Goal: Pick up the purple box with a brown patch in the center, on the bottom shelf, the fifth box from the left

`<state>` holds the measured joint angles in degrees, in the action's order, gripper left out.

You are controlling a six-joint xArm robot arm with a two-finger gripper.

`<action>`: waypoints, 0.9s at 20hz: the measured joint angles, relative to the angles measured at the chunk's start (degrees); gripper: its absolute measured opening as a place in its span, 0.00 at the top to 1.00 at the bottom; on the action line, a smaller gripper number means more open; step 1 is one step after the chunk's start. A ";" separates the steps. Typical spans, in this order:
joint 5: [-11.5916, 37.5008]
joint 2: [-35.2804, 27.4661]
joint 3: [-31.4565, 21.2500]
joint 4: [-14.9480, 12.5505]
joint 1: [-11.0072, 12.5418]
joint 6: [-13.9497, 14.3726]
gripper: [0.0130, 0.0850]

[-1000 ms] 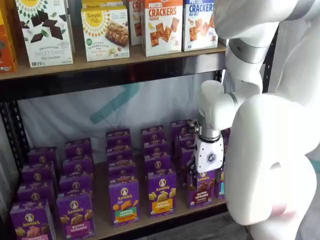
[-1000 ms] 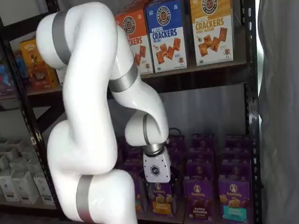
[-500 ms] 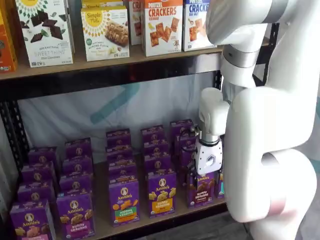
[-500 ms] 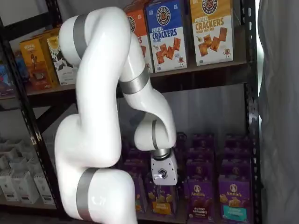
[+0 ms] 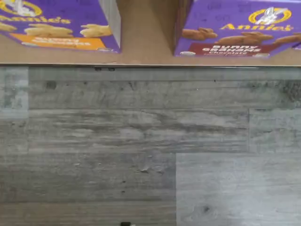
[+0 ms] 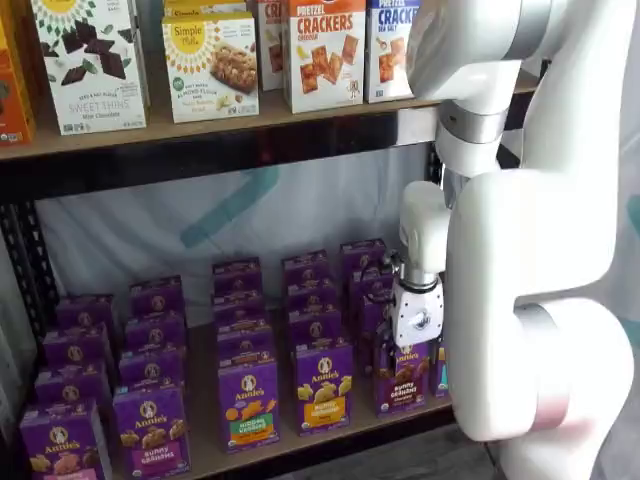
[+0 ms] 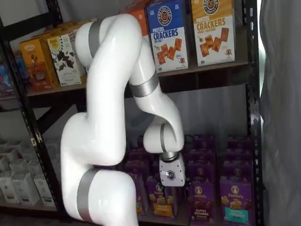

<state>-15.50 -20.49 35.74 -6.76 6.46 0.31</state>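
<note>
The purple box with the dark brown "bunny grahams" band stands at the front of the bottom shelf (image 6: 205,445), seen in both shelf views (image 6: 403,383) (image 7: 202,203) and in the wrist view (image 5: 235,28). My gripper (image 6: 408,350) hangs just in front of and above this box, its white body over the box's top. In a shelf view the gripper (image 7: 174,189) sits just left of the box. The black fingers are too dark against the cartons to show a gap. The wrist view shows the shelf's front edge (image 5: 146,55) and no fingers.
Rows of other purple cartons fill the bottom shelf: a yellow-band one (image 6: 323,387) (image 5: 61,23) to the left, a teal-band one (image 7: 237,205) to the right. Cracker boxes (image 6: 325,50) stand on the higher board. A black rack post (image 7: 252,94) stands at the right. Grey wood floor (image 5: 141,141) lies below.
The arm's upper links have swung to the right. The gripper has shifted right, closer to the brown-band box, and a little lower.
</note>
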 joint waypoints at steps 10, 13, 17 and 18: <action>1.92 -5.91 5.45 5.18 0.05 -5.11 0.00; 2.10 -7.28 7.19 6.11 -0.10 -5.85 0.00; 2.19 -9.47 9.85 3.91 0.27 -4.04 0.00; 2.39 -9.94 10.36 3.00 0.41 -3.31 0.00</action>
<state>-13.12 -30.42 46.10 -3.77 6.87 -3.00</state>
